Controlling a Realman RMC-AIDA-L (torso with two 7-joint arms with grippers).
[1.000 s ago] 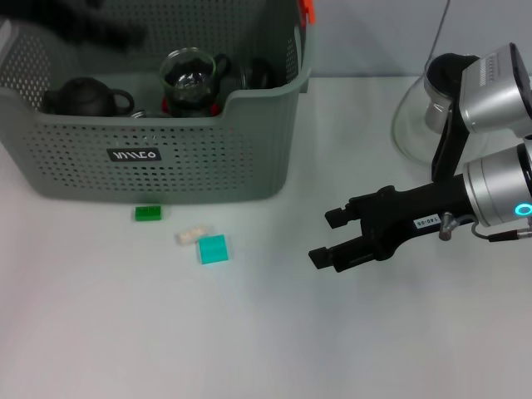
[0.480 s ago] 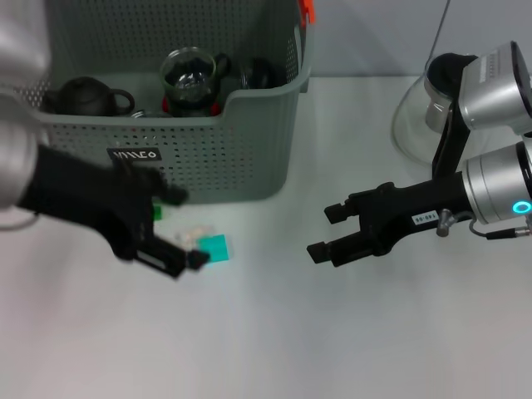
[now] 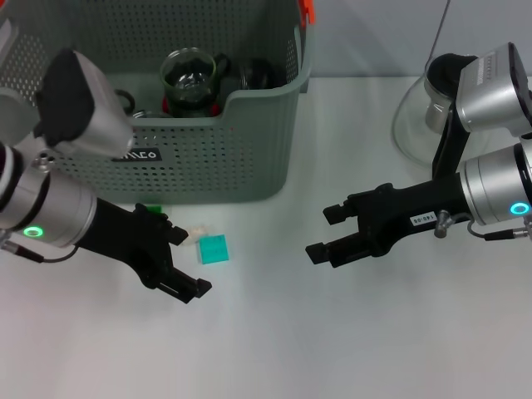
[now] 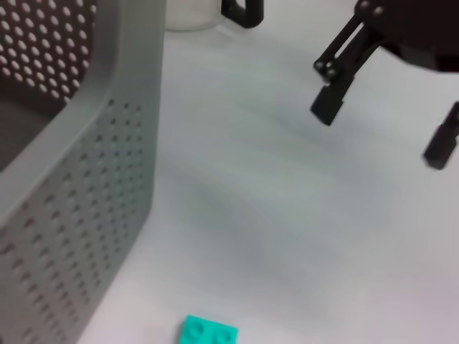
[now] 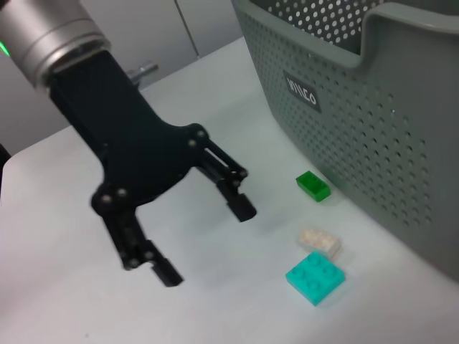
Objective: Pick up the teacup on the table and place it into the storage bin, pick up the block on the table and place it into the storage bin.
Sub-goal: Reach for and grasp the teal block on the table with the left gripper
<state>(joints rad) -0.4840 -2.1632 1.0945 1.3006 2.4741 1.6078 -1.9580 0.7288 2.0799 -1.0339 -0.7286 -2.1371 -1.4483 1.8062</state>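
The grey-green storage bin (image 3: 249, 141) (image 5: 373, 122) stands at the back left. No teacup shows on the table; a glass cup with a black handle (image 3: 188, 75) sits inside the bin. Three small blocks lie in front of the bin: teal (image 3: 214, 248) (image 5: 315, 276) (image 4: 208, 333), cream (image 3: 198, 233) (image 5: 320, 242) and green (image 3: 150, 212) (image 5: 313, 185). My left gripper (image 3: 189, 262) (image 5: 206, 242) is open and low over the table, just left of the teal block, holding nothing. Out to the right, my right gripper (image 3: 322, 233) (image 4: 380, 132) is open and empty too.
A glass pot with a dark lid (image 3: 420, 112) stands at the back right, behind my right arm. The bin also holds dark teaware (image 3: 258, 73). An orange clip (image 3: 307, 10) sits on the bin's rim. The bin wall (image 4: 107, 158) is close beside the left wrist.
My left arm has come from above the bin down to the table and now sits beside the blocks with its fingers open. The right arm has barely moved.
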